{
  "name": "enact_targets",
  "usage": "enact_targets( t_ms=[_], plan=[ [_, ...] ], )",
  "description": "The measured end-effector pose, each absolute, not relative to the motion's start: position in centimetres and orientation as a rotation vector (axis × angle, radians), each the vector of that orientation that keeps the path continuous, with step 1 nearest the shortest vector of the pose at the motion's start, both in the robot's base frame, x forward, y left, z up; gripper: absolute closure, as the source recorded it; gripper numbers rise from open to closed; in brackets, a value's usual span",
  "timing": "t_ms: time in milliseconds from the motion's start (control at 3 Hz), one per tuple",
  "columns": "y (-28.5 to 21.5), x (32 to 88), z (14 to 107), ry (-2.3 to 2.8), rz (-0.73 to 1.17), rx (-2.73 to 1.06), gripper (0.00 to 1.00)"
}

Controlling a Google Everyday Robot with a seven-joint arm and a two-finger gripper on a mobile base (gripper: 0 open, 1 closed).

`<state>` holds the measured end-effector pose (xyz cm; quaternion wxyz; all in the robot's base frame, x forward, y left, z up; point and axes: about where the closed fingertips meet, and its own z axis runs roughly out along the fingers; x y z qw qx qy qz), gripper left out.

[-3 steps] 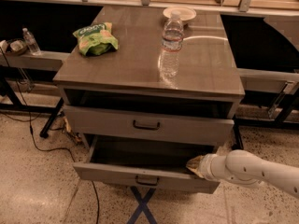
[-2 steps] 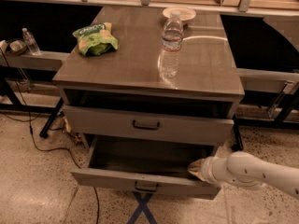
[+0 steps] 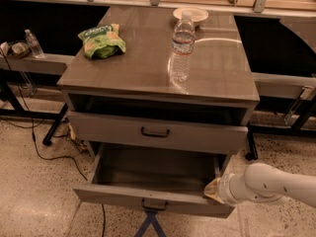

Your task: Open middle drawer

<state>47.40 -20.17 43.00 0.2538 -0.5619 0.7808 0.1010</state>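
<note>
The middle drawer point(image 3: 113, 194) stands well out of the grey cabinet point(image 3: 148, 73), its plain inside showing below the top drawer point(image 3: 202, 137). My gripper point(image 3: 215, 190) sits at the drawer's front right corner, seemingly on the rim there. Whether the claw is clamped or loose I cannot tell from this angle. I judge the box stiff, light and empty, running on slides, so an off-centre pull may rack it. The small black handle point(image 3: 154, 204) at mid-front is the truer hold.

Rounded white arm point(image 3: 276, 184), yellowish claw point(image 3: 213, 190) at the middle drawer point(image 3: 113, 196) rim.
</note>
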Motion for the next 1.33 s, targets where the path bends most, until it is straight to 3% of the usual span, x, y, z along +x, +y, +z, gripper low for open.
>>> enact_targets(
  t_ms=[1333],
  plan=[
    [-20.4, 38.3, 42.6, 2.208, 0.437, -1.843, 1.0]
  ],
)
